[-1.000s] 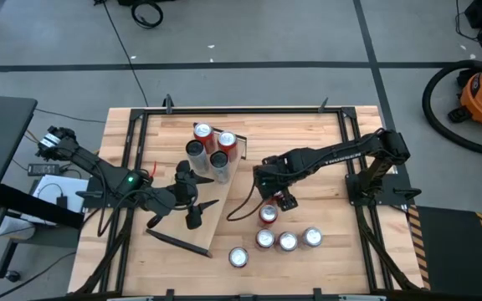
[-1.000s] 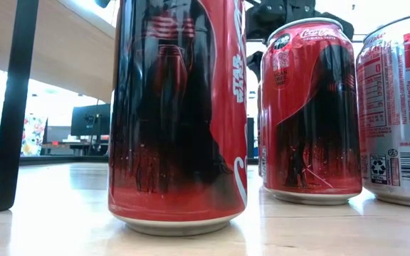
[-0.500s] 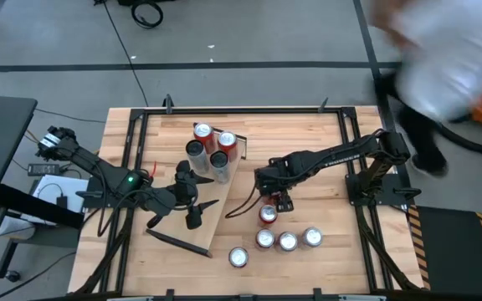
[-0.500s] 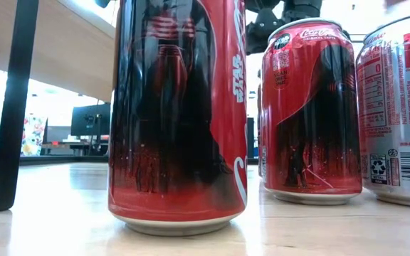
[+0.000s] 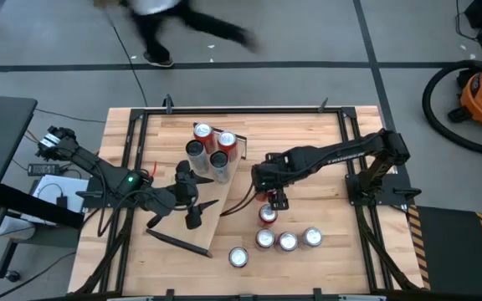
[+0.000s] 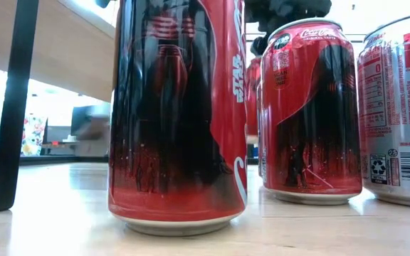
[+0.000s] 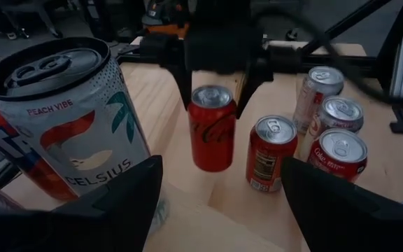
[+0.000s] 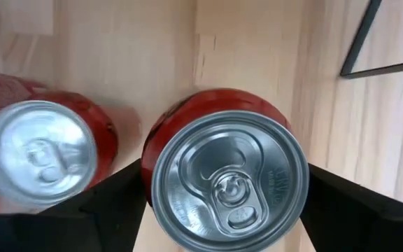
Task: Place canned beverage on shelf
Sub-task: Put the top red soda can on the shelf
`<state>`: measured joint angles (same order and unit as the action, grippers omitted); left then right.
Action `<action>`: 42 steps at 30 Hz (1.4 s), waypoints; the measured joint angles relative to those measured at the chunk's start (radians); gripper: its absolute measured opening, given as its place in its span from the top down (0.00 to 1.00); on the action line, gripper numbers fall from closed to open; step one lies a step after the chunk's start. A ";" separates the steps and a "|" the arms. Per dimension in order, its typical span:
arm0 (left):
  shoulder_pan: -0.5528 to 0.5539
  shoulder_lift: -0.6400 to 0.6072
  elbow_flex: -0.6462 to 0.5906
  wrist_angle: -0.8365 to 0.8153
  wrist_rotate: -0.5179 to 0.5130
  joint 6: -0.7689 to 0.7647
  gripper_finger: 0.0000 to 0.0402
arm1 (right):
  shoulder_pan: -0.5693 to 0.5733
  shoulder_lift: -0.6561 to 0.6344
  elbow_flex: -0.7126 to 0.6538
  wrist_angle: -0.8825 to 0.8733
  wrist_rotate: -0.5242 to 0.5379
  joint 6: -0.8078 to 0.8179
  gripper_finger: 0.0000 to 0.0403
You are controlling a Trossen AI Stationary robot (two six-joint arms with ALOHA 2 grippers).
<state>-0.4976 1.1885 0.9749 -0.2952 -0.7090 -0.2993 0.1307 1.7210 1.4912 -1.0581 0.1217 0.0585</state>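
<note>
Your right gripper (image 7: 213, 77) is clamped on a red can (image 7: 212, 127), held upright clear of the tabletop (image 5: 308, 142) beside the loose cans (image 5: 287, 241). Shelf (image 5: 216, 196) lies mid-table — four cans at its far end. Left gripper (image 5: 197, 205) sits over the shelf, fingers apart, holding nothing.

Wooden tabletop (image 5: 308, 134), black-framed, pale planks. Shelf (image 5: 217, 205) lies on it at a slant, left of centre; four cans (image 5: 210, 148) stand clustered on its far end. Loose cans on the bare tabletop toward the near edge: a row of three (image 5: 287, 241), one red can (image 5: 267, 216) just behind that row, one more (image 5: 238, 257) off to the row's left
</note>
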 joint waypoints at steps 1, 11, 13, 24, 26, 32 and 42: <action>0.000 0.000 0.000 -0.009 0.004 0.000 0.25 | 0.000 0.000 0.014 -0.012 0.003 0.002 0.19; -0.007 0.004 0.000 -0.077 0.160 -0.011 0.25 | 0.026 -0.001 0.189 -0.044 0.034 0.002 0.19; -0.020 0.004 0.000 -0.080 0.178 -0.020 0.25 | 0.045 -0.001 0.218 -0.050 0.035 0.002 0.19; -0.013 0.111 -0.001 0.067 0.095 0.116 0.25 | 0.150 -0.002 0.307 -0.055 0.034 0.062 0.19; 0.012 0.127 -0.001 0.145 0.054 0.153 0.25 | 0.159 -0.002 0.312 -0.067 0.035 0.062 0.19; 0.039 0.151 0.000 0.272 0.133 0.093 0.25 | 0.185 -0.002 0.321 -0.104 0.034 0.054 0.19; 0.047 0.265 0.000 0.426 0.190 0.096 0.22 | 0.217 -0.002 0.321 -0.079 0.003 0.051 0.19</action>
<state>-0.4510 1.4533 0.9745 0.1305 -0.5191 -0.2028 0.3474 1.7191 1.8118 -1.1373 0.1250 0.1099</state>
